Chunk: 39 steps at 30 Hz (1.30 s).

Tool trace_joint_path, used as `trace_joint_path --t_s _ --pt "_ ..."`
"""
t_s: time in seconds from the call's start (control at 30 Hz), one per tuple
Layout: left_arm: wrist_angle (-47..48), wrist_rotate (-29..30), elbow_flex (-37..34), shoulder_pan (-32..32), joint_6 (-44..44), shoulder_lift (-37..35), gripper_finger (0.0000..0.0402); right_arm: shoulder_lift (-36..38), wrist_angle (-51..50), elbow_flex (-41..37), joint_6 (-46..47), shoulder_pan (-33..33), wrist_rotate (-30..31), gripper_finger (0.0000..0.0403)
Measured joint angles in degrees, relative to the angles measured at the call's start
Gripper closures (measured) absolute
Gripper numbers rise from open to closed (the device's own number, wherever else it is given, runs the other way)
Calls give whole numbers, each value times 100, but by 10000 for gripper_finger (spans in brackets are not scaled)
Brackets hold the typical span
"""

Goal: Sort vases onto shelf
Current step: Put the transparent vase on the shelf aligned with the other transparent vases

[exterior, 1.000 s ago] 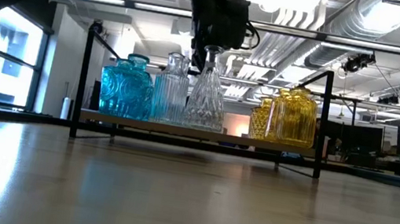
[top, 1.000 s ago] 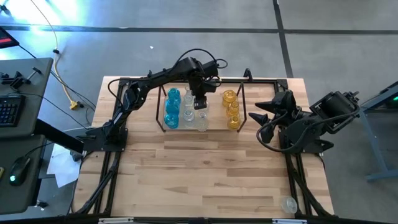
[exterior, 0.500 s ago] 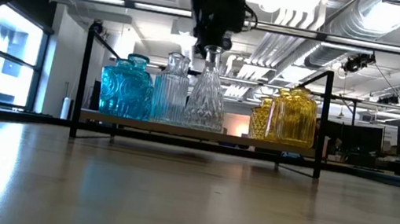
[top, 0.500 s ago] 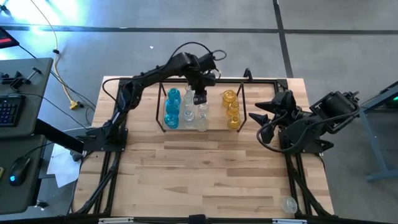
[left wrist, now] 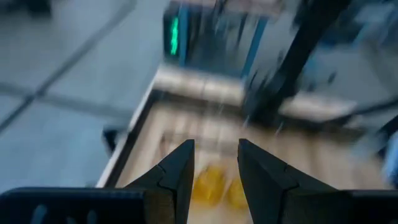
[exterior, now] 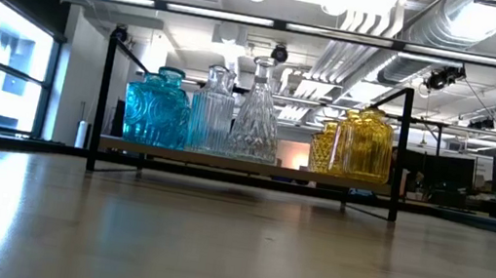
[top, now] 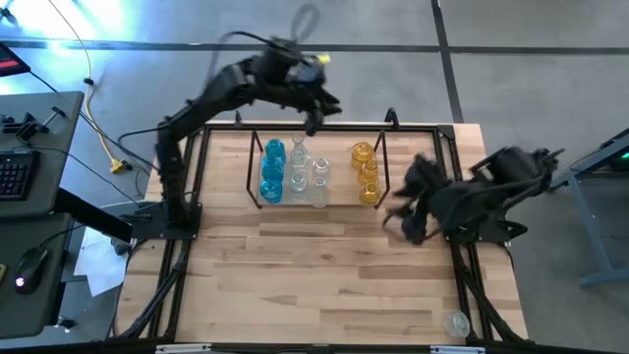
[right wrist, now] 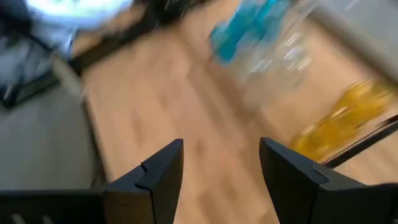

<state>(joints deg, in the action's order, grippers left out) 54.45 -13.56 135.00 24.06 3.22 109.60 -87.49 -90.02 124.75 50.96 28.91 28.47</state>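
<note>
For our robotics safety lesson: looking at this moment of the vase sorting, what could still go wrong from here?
1. The tall clear cut-glass vase stands close beside the ribbed clear glass vases on the black wire shelf; a knock could topple several.
2. The right tool, open, hangs near the amber-yellow glass vases; it might clip them.
3. The left tool, empty, hangs above the shelf's far edge; its arm could catch a rod.

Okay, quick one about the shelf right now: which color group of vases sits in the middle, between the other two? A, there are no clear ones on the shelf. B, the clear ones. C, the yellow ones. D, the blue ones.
B: on the shelf, the clear vases stand between the blue vases at one end and the yellow vases at the other, as the overhead view also shows.
</note>
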Motion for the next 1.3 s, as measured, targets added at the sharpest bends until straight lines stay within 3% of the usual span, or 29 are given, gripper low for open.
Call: trace_joint_path --t_s 0.2,0.4,0.5,0.6,0.73,0.93,1.03,1.17,1.3 --pt "-507 -105 4 -421 -420 -952 288 -800 2 -2 -162 241 -1440 210" --pt "-473 -94 4 -872 -796 -1531 288 -1536 2 -4 16 944 -1428 210" --pt "-405 -96 4 -1089 -968 -1714 288 -1717 31 -242 1018 1306 -1391 210" --pt "-195 -98 2 -1315 -1019 -1847 288 -1718 16 -1028 2638 1747 -1596 210" --pt "171 -94 2 -1588 -718 -1910 288 -1720 136 -2174 4674 2248 -2278 210" --pt "722 -85 -4 -1799 -609 -1934 289 -1720 1050 -3205 5855 2534 -3660 210" --pt "905 -79 -4 -1875 -609 -1932 289 -1717 1595 -3374 6568 2717 -3968 210" --pt "932 -81 -4 -1951 -607 -1932 289 -1714 1800 -3377 7621 2998 -3648 210" --pt "915 -83 -4 -1970 -603 -1932 290 -1710 1344 -3377 7760 3039 -4524 210"
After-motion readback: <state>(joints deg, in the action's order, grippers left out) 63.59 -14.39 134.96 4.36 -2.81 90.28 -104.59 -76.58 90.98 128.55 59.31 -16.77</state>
